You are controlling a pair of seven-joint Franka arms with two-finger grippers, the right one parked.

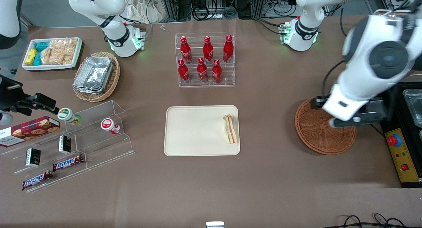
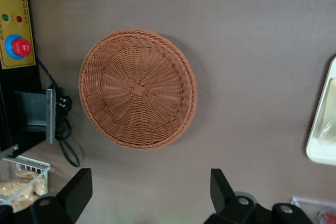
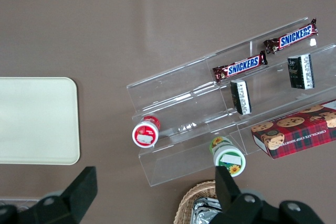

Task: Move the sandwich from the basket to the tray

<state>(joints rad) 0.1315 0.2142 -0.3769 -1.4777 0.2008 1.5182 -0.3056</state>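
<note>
The triangular white-bread sandwich (image 1: 230,129) with orange and green filling lies on the flat cream-beige rectangular plastic tray (image 1: 194,130), at the tray's edge nearest the round reddish-brown woven wicker basket (image 1: 316,135). The basket (nothing inside it) sits on the brown table toward the working arm's end, well apart from the tray. The left gripper (image 2: 149,192) hangs above the basket, its 2 fingers spread wide, holding nothing.

A robotics lab staged as a snack shop: a brown worktop (image 1: 263,175) holds cola bottles (image 1: 204,61), Snickers bars (image 1: 67,162), beside an emergency-stop panel (image 1: 400,153).
</note>
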